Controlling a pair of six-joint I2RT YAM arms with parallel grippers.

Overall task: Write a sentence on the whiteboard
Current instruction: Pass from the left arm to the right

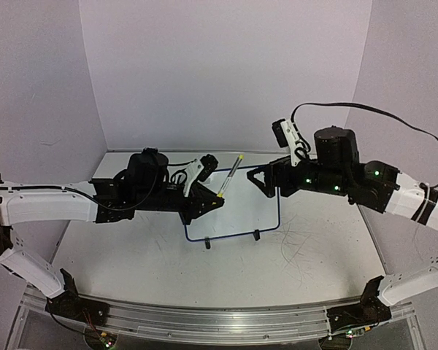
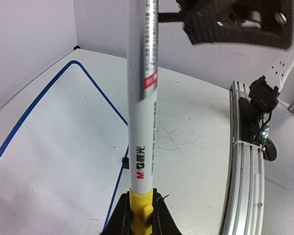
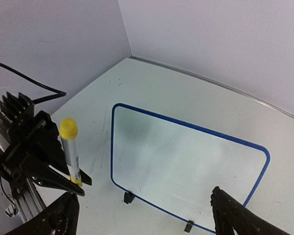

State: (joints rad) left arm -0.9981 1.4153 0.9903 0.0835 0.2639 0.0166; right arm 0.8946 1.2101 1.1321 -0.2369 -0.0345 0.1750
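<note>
The whiteboard (image 1: 237,211) stands in the middle of the table on two black clip feet. Its blue-rimmed face shows blank in the right wrist view (image 3: 186,156); I see no sentence on it. My left gripper (image 1: 217,197) is shut on the yellow lower end of a silver-white marker (image 1: 231,175) at the board's top left corner. The marker (image 2: 143,98) points up and away, its yellow cap (image 3: 68,128) still on. My right gripper (image 1: 259,182) is open and empty, above the board's top right, facing the marker. Its fingers (image 3: 230,215) frame the board.
Grey scratch marks (image 1: 299,244) cover the tabletop right of the board. An aluminium rail (image 1: 219,321) runs along the near edge and shows in the left wrist view (image 2: 245,161). Pale walls close the back and sides.
</note>
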